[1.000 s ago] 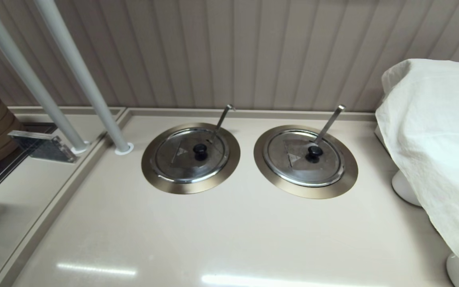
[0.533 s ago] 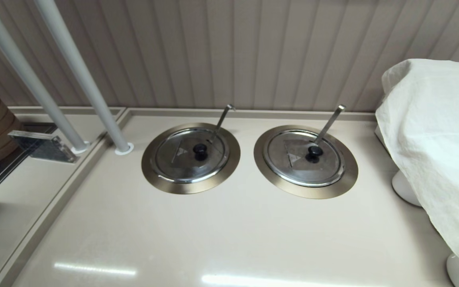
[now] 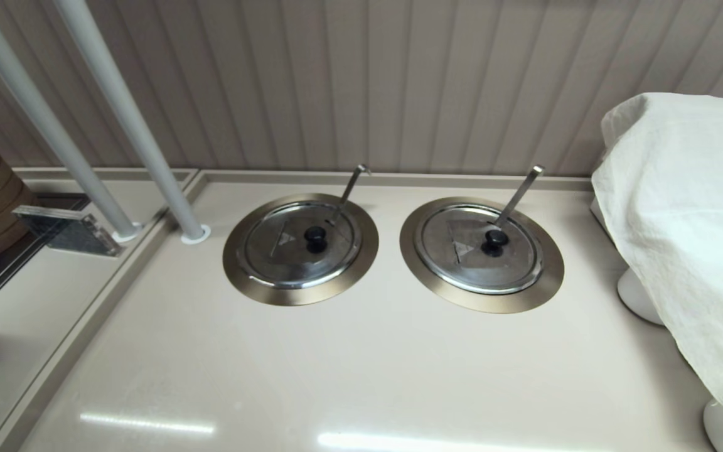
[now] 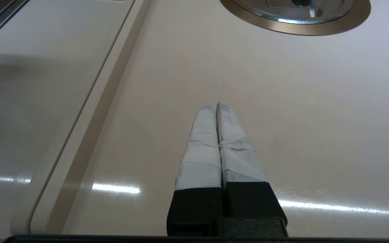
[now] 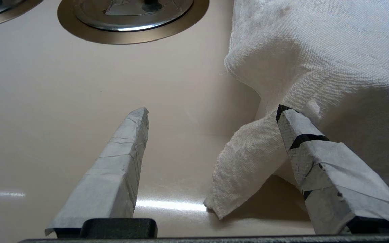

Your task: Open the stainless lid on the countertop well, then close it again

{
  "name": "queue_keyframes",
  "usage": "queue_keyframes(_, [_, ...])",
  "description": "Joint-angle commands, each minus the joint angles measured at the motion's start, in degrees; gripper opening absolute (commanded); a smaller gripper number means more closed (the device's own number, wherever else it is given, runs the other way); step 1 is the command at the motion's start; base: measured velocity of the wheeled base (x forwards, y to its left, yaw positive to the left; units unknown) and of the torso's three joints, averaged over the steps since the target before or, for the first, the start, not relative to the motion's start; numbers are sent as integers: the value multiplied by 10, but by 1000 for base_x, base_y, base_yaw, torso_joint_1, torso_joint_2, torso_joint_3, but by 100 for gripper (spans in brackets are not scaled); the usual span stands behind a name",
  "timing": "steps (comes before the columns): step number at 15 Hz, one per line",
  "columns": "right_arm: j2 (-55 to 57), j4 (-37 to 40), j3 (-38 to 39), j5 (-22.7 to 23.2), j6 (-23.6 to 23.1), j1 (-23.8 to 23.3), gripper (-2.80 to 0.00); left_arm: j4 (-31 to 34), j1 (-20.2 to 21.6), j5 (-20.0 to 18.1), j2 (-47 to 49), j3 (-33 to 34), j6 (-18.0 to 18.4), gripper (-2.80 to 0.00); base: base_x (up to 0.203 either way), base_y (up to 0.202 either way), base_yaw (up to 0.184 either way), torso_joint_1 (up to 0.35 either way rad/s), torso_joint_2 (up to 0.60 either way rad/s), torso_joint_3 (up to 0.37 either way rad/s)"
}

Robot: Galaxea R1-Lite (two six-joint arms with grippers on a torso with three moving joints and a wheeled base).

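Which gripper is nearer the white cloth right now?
Right. The right gripper hangs open beside the white cloth; the left gripper sits shut over bare counter, short of the stainless lid.

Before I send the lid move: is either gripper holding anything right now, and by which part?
Nothing is held. The left gripper is shut on nothing above the bare countertop; the right gripper is open beside the white cloth.

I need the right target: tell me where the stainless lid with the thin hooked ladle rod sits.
In the head view, the stainless lid lies closed on the countertop well on the robot's left, between the grey poles and the twin lid.
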State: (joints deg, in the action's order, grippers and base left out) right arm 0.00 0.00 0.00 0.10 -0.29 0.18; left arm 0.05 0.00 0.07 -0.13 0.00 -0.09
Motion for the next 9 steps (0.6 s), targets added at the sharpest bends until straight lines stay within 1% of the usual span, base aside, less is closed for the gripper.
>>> queue_keyframes(1, [1, 0, 0, 0, 0, 0, 0, 0, 0, 0, 2, 1, 0, -280, 0, 0, 0, 0, 0, 0])
queue_keyframes(9, [0, 0, 0, 0, -1, 0, 0, 0, 0, 0, 2, 1, 0, -280, 0, 0, 0, 0, 0, 0])
